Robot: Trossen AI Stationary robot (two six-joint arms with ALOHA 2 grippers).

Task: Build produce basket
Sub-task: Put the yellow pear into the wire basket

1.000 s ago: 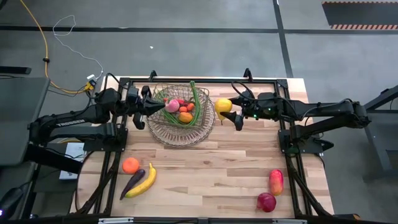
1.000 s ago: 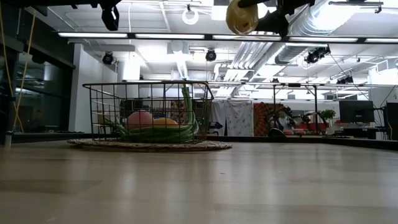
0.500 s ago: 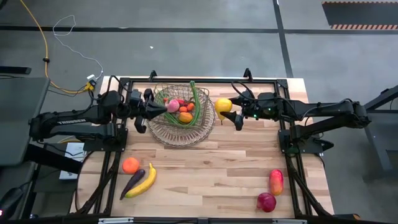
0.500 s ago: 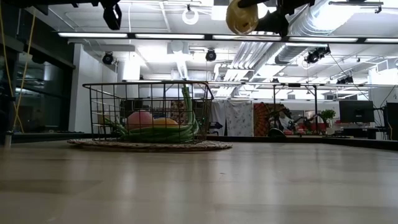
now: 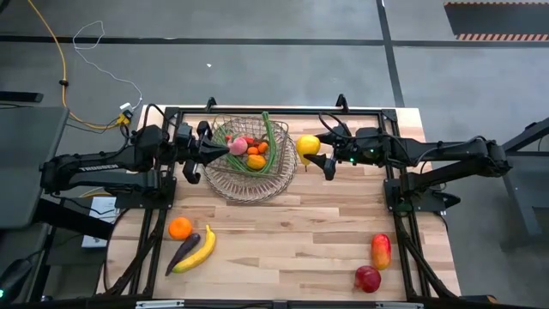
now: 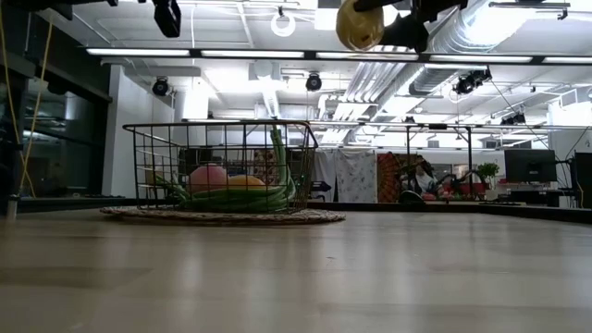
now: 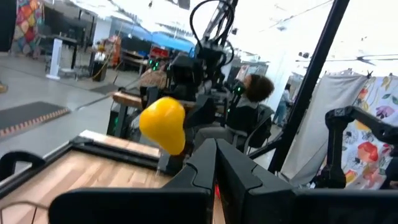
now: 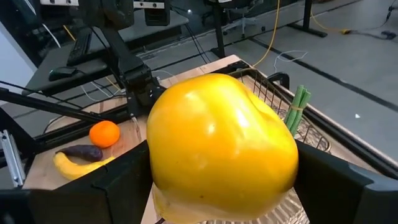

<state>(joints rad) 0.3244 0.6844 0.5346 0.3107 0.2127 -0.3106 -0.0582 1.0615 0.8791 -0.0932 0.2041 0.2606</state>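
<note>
The wire basket (image 5: 249,163) stands at the table's far middle, on a flat woven mat (image 6: 222,216). In it lie long green beans (image 5: 270,139), a pink-red fruit (image 5: 238,147) and small orange pieces (image 5: 256,160). My right gripper (image 5: 310,148) is shut on a yellow bell pepper (image 5: 308,144), high above the table just right of the basket's rim; the pepper also shows in the low view (image 6: 359,25). My left gripper (image 5: 216,148) is shut and empty, above the basket's left rim; its closed fingers show in the left wrist view (image 7: 214,165). My right gripper pinches the pepper between its two fingers (image 8: 118,186), which lie on two opposite sides of it (image 8: 163,155). The fingers come level from the table's right side. The pepper is lifted clear, well above the height of the basket's rim.
An orange (image 5: 180,227), a purple eggplant (image 5: 183,251) and a banana (image 5: 199,251) lie near the front left. A red apple and a mango lie near the front right. A black frame (image 5: 283,112) runs around the table's edges.
My left gripper has risen a little above the basket's left rim, staying shut. My right gripper and the pepper have kept still.
</note>
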